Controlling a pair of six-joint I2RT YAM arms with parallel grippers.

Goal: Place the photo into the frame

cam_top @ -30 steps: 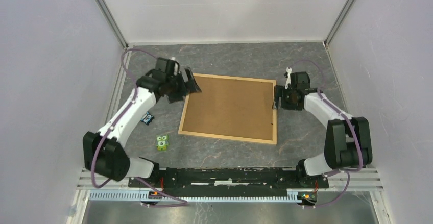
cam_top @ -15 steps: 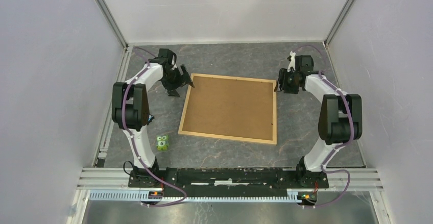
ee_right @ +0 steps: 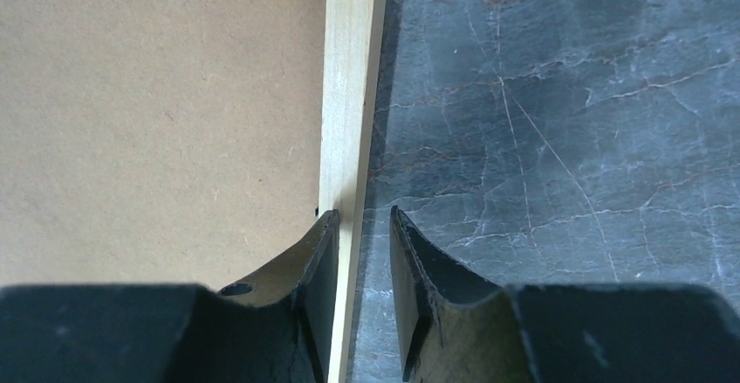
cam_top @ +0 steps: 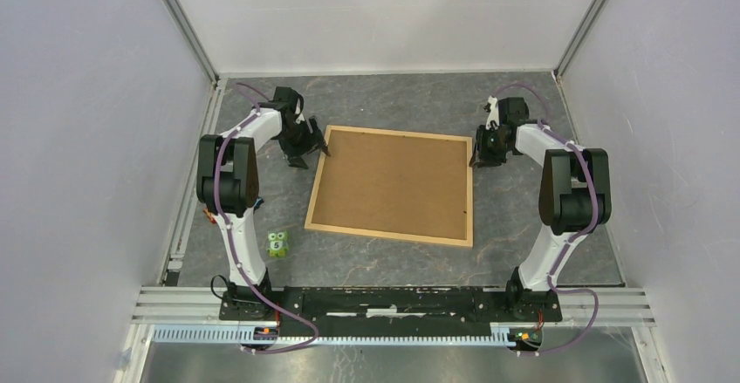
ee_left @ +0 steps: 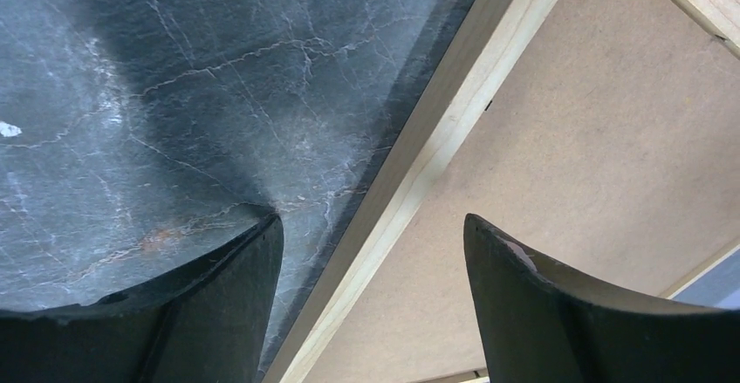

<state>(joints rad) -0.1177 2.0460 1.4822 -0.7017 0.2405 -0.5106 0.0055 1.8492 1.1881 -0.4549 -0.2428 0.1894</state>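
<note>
Light wooden rectangular frame (cam_top: 388,235) lies between both arms: left gripper (ee_left: 371,222) released astride one rail, right gripper (ee_right: 359,217) opposite, grasp unclear.

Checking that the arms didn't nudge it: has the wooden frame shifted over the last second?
No. The frame lies where it did: its near left corner keeps the same gap to the green block marked 5.

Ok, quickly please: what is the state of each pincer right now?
Left pincer: open, straddling the frame at its left strip, not gripping it.
Right pincer: jaws narrow around the frame's right strip; whether they grip cannot be told.
</note>
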